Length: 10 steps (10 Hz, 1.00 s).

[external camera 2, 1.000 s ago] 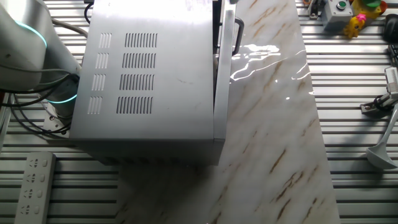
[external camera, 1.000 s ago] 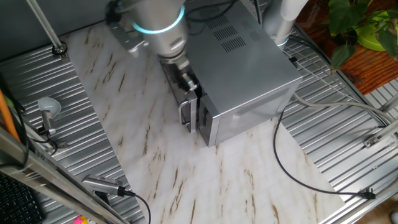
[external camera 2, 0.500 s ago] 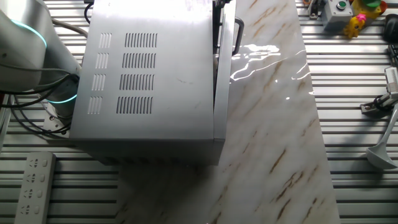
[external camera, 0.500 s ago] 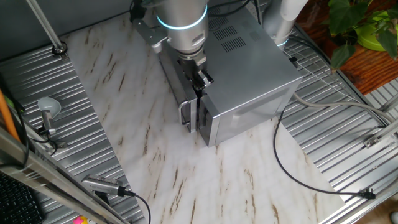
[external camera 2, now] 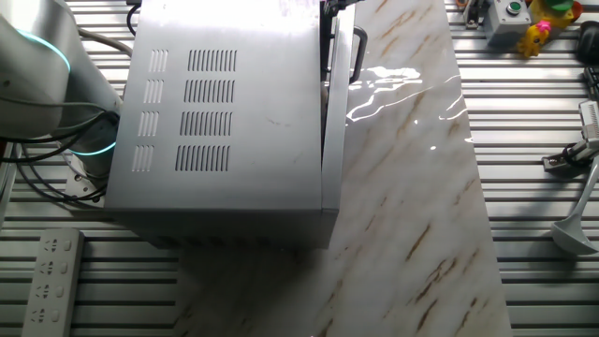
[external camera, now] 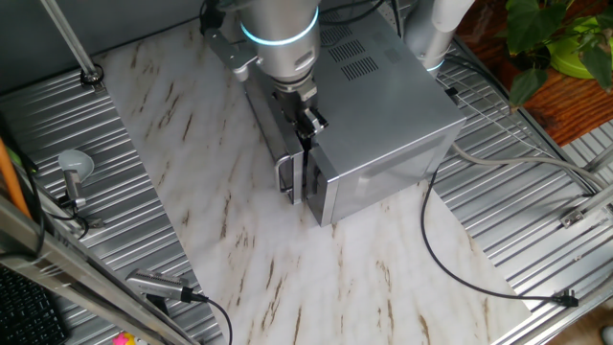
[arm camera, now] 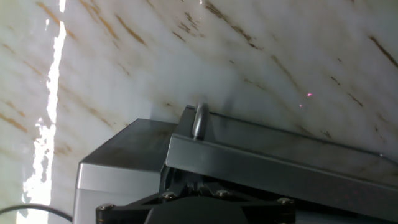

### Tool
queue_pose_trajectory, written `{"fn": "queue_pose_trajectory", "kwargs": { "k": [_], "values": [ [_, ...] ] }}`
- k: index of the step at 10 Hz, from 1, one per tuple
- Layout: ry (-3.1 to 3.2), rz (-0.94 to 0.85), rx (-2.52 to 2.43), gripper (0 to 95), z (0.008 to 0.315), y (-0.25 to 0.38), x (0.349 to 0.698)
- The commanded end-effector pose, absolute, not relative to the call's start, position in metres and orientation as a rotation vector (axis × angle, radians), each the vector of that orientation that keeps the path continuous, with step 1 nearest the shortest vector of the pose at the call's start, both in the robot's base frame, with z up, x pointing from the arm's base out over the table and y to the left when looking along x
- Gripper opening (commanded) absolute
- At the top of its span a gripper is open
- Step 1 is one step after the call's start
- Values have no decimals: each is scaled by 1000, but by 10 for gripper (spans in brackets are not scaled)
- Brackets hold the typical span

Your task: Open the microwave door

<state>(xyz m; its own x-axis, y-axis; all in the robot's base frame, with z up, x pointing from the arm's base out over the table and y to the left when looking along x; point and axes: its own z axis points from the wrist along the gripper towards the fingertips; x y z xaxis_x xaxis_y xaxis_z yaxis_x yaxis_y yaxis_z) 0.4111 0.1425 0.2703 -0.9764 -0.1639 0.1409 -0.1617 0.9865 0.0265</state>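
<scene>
- One fixed view looks steeply down from high and fairly far, with the microwave (external camera: 383, 125) toward 1 o'clock of the frame's centre.
- The other fixed view looks almost straight down and closer; microwave (external camera 2: 229, 117) at 10 o'clock.
- Both share the microwave and marbled tabletop (external camera: 211, 240) (external camera 2: 421, 187).
- Hand view sits very close, facing down past the microwave door (arm camera: 273, 168) onto tabletop (arm camera: 155, 56).
</scene>
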Motion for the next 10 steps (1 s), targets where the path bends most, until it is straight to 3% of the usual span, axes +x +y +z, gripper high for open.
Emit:
{"fn": "queue_pose_trajectory", "kwargs": {
  "k": [1,5,10],
  "values": [
    [-2996,-24,253,0,267,141,412],
    [-3006,-21,292,0,259,135,426],
    [-3008,-18,372,0,256,131,473]
  ]
}}
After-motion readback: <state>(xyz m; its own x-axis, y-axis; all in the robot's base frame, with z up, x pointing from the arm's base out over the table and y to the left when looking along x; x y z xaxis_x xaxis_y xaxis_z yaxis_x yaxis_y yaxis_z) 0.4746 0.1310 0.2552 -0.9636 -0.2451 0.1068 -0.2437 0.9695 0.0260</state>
